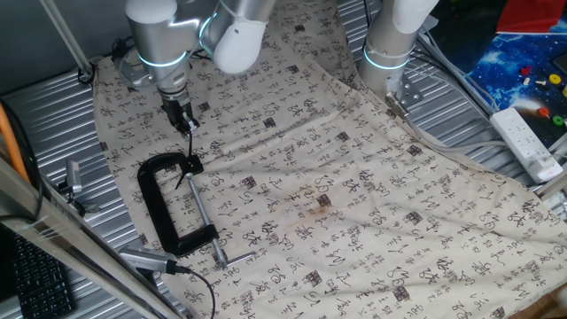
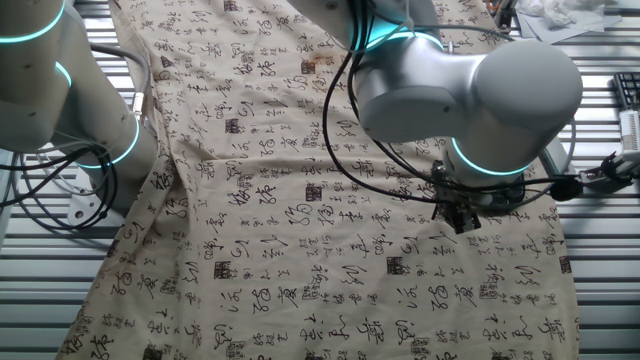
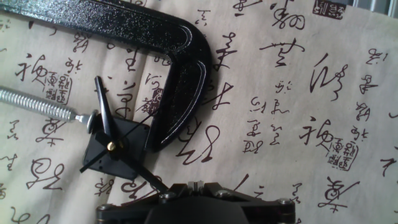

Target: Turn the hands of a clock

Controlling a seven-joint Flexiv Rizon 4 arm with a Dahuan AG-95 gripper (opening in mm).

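Note:
A black C-clamp (image 1: 168, 208) lies on the printed cloth at the left, and it also shows in the hand view (image 3: 180, 81). Its silver screw (image 3: 37, 104) pins a small black clock movement (image 3: 118, 155). The hands (image 3: 102, 112) join at a brass pivot. One points up and left, a short one points down and left, and a thin dark strip runs down right towards my gripper. My gripper (image 1: 188, 126) hovers just beyond the clamp's top jaw, fingers together. The hand view shows its closed fingertips at the bottom edge. In the other fixed view my arm (image 2: 458, 215) hides the clamp.
The second arm's base (image 1: 390, 49) stands at the back right of the cloth (image 1: 354, 195). A white power strip (image 1: 527, 142) lies at the right edge. A metal probe with a cable (image 1: 146, 260) and a keyboard (image 1: 35, 283) lie at the front left.

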